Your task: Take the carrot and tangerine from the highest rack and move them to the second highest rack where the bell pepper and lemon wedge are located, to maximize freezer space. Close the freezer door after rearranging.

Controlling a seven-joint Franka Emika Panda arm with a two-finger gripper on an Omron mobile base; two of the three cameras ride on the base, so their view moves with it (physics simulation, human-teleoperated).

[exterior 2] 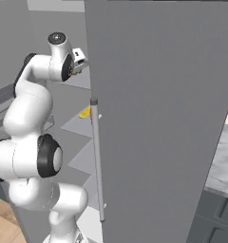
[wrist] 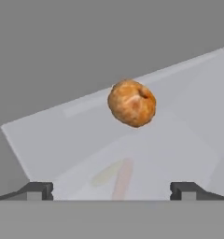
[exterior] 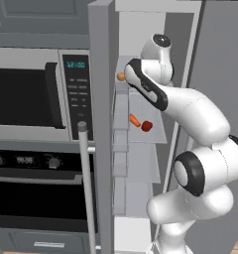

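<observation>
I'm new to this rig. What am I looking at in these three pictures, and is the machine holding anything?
All three are rendered. A white robot arm stands before an open freezer. Two cameras ride on its base: one looks from behind on the left, also catching a microwave and oven; the other looks from the right, mostly at the freezer door. The third camera sits on the hand, looking along the gripper. Its jaws stand wide apart and hold nothing. Ahead of them the tangerine lies on the highest rack. On the rack below, the left view shows the carrot beside the red bell pepper; the right view shows the yellow lemon wedge.
</observation>
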